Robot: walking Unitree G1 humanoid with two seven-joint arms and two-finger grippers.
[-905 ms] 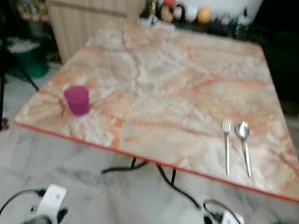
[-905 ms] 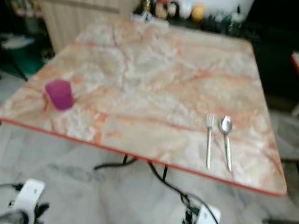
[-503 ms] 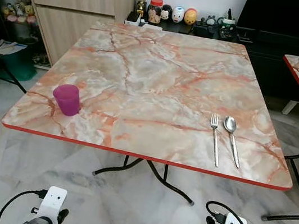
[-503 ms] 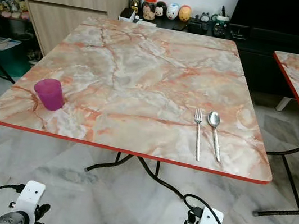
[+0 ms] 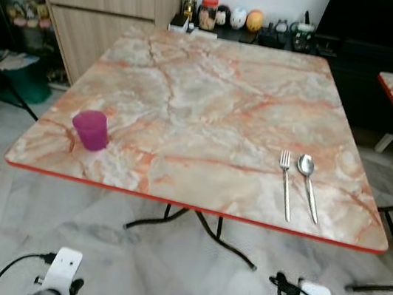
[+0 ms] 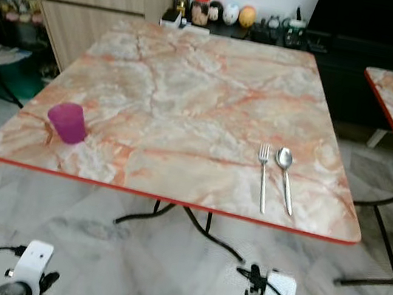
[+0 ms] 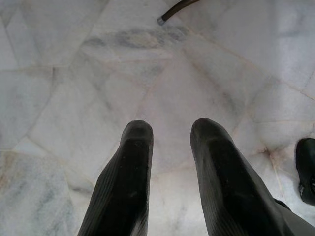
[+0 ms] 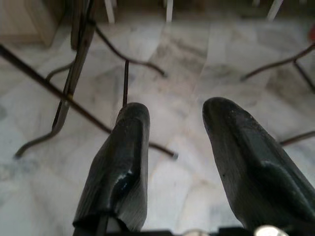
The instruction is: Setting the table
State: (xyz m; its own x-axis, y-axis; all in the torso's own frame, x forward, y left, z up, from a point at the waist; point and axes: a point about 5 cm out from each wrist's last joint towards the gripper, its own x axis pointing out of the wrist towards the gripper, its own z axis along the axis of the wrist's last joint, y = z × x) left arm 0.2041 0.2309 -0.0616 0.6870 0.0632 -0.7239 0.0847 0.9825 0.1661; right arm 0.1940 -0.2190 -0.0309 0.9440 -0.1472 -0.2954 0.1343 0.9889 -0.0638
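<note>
- A marble-patterned table [image 5: 212,97] with a red edge was seen ahead, standing on a pale marble floor [image 5: 161,277].
- A wooden cabinet [image 5: 106,10] was located beyond the table's far left corner.
- A purple cup [image 5: 91,129] was positioned upright near the table's front left corner.
- A fork [image 5: 284,184] and a spoon [image 5: 307,186] were laid side by side, just apart, near the front right edge, fork to the left.
- The left gripper [image 7: 170,135] was held low over the floor, fingers parted, nothing between them.
- The right gripper [image 8: 170,115] was likewise held low, fingers parted and empty, with dark table legs [image 8: 74,73] beyond.
</note>
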